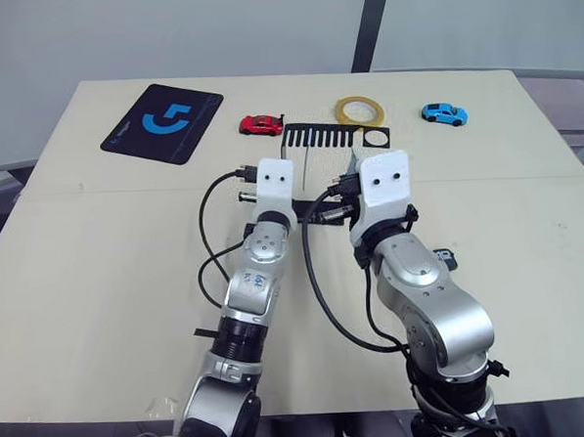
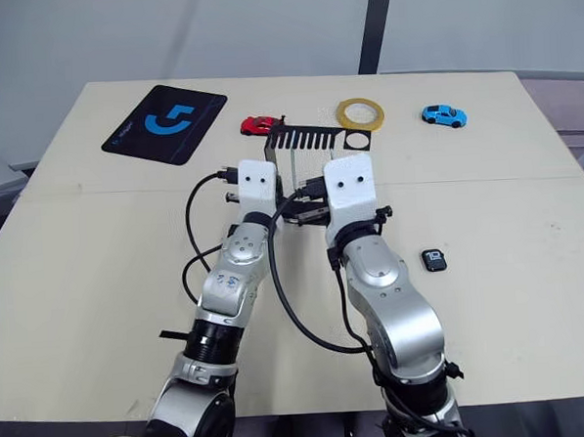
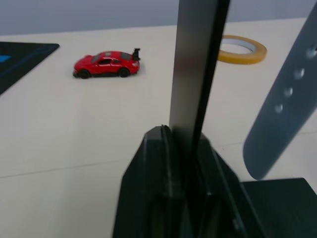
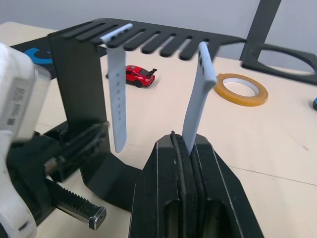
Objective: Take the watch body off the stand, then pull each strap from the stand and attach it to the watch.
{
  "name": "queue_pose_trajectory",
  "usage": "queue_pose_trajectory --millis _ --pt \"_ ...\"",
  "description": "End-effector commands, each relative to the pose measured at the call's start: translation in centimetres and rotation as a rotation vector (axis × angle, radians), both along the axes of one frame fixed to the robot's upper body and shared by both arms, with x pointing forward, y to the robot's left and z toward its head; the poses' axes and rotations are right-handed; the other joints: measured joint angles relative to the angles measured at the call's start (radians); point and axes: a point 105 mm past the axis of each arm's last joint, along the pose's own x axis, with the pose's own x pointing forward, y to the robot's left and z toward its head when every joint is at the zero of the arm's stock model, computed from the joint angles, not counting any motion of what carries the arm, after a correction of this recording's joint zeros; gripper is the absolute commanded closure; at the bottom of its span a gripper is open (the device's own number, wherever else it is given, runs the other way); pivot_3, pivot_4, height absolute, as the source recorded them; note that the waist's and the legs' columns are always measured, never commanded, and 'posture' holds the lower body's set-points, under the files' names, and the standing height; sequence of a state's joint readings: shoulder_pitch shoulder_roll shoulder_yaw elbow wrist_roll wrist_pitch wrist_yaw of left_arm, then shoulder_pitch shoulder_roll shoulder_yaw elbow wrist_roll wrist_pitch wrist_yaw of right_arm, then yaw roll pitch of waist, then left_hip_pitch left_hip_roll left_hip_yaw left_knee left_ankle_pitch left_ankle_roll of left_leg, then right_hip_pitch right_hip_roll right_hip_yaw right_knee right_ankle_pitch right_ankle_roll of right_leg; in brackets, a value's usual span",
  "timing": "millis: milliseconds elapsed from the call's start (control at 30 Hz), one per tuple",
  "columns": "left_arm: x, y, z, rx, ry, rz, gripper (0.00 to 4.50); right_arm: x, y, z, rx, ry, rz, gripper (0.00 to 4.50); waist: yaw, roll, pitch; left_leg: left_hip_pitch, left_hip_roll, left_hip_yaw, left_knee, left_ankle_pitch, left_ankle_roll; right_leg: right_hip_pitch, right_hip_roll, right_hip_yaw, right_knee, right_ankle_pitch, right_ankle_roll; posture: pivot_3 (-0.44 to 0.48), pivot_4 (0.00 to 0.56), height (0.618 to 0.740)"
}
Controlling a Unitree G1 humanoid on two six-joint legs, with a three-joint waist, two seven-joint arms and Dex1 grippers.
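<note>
On the table (image 2: 99, 278), head views first: the stand (image 2: 317, 136) sits at about 12 o'clock from both wrists, its slotted top plate facing up, with the red car (image 2: 259, 125) at its 10 o'clock and the tape roll (image 2: 360, 113) at its 1 o'clock; the blue car (image 2: 443, 116) and the black mat (image 2: 165, 123) lie well apart at either end. The watch body (image 2: 434, 260) already lies flat on the table at 3 o'clock of the right forearm, off the stand, so I judge the first step done and the strap work in hand. Both arms reach in together at the stand's lower part. Left wrist view: the left gripper (image 3: 185, 144) has its fingers pressed together on the stand's upright post, likely to steady the stand against a pull; one strap shows at 3 o'clock of the post. Right wrist view: the right gripper (image 4: 187, 144) is clamped on the lower end of the nearer strap (image 4: 197, 99), whose top end is already out of its slot, in front of the comb plate; the second strap (image 4: 117, 94) hangs free from another slot, beside the post. The left gripper shows here too, low against the post. The grip low on the strap suited drawing it out of its slot; the risk, as I judge it, is the stand tipping if the left hold slips.
</note>
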State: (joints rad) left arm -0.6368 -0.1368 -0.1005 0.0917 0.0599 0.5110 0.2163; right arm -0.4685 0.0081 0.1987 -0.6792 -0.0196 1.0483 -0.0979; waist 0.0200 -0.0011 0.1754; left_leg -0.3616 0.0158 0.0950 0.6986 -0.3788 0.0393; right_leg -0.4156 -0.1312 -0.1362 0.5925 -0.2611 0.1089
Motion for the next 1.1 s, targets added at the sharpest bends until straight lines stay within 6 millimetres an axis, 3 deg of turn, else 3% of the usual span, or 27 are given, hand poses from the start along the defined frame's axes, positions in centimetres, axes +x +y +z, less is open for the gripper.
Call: queue_pose_trajectory --millis 33,167,200,500,700,800,900,1100 --pt "-1.1 -1.4 1.1 -0.048 -0.017 -0.059 2.08 -0.8 -0.3 1.4 0.011 -0.064 0.001 4.50 -0.002 0.000 0.000 0.000 0.000 0.000 0.000 0.000 0.000 0.000 0.000 0.000 0.000 0.000 0.000 0.000 0.150 0.732" --pt "-2.0 0.7 1.0 -0.010 0.005 -0.088 0.18 -1.0 -0.8 1.4 -0.004 -0.067 0.011 4.50 -0.011 0.000 0.000 -0.001 0.000 0.000 0.000 0.000 0.000 -0.002 0.000 0.000 0.000 0.000 0.000 0.000 0.150 0.732" --pt "-2.1 1.1 0.9 -0.002 0.011 -0.092 0.08 -1.0 -0.9 1.5 -0.007 -0.068 0.013 4.50 -0.014 0.000 0.000 -0.002 0.000 0.000 0.000 0.000 0.000 -0.002 0.001 0.000 0.000 0.000 0.000 0.000 0.150 0.732" --pt "-4.3 5.3 1.3 0.093 0.021 -0.194 0.08 -1.5 -2.5 1.1 -0.051 -0.049 0.062 4.50 -0.022 0.001 0.001 -0.002 0.000 -0.001 0.000 0.000 -0.001 -0.002 0.001 0.000 0.000 0.000 0.000 0.000 0.150 0.732" --pt "-6.6 6.1 0.4 0.012 0.098 -0.529 0.08 -2.3 -2.9 1.4 -0.005 -0.033 0.251 4.50 -0.024 0.002 0.001 -0.003 0.001 -0.001 0.000 0.000 -0.001 -0.003 0.001 0.000 0.000 0.000 0.000 0.000 0.150 0.732" --pt "-8.3 7.4 1.3 0.055 0.077 -0.752 0.08 -2.8 -3.6 1.9 0.065 -0.023 0.389 4.50 -0.025 0.002 0.001 -0.003 0.001 -0.001 0.000 0.000 -0.001 -0.003 0.002 0.000 0.000 0.000 0.000 0.000 0.150 0.732" --pt "-8.9 9.0 2.9 -0.038 0.120 -0.860 0.08 -4.0 -3.7 2.1 0.067 -0.003 0.573 4.50 -0.022 0.003 0.002 -0.007 0.000 -0.001 0.001 0.000 -0.001 -0.006 0.002 0.001 0.001 0.000 0.000 0.000 0.150 0.732" --pt "-11.2 7.5 5.9 -0.191 0.104 -1.148 0.08 -5.5 -3.3 2.8 0.081 0.038 0.865 4.50 -0.022 0.003 0.002 -0.007 -0.001 -0.001 0.001 0.000 -0.001 -0.006 0.001 0.001 0.001 0.000 0.000 0.000 0.150 0.732"
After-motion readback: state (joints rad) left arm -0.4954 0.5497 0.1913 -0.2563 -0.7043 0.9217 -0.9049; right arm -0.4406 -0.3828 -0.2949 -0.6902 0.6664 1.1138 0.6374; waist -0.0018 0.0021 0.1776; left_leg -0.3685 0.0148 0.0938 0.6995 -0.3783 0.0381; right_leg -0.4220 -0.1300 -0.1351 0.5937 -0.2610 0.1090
